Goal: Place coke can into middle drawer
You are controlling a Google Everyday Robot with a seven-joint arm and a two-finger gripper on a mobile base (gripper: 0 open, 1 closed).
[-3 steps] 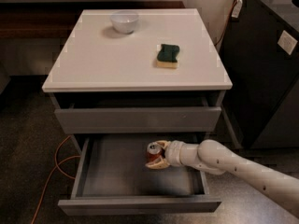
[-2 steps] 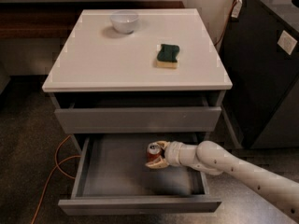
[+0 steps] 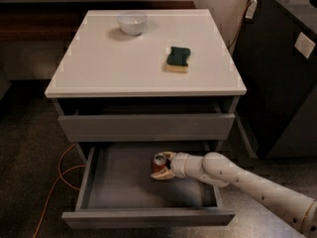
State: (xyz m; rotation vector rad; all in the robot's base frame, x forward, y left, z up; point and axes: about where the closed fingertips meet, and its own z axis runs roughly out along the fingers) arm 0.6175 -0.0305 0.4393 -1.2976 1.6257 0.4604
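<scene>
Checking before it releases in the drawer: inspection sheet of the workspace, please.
Surface: white cabinet top, drawers below.
Job's things: coke can inside the open middle drawer, right of centre.
Clutter: white bowl and green sponge on the top.
Grippers: gripper inside the drawer, fingers opening around the can.
Cables: orange cable on the floor, left of the drawer.
Surroundings: dark cabinet at right.

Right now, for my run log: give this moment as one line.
gripper: opening around coke can | location: inside open middle drawer | release: under way
</scene>
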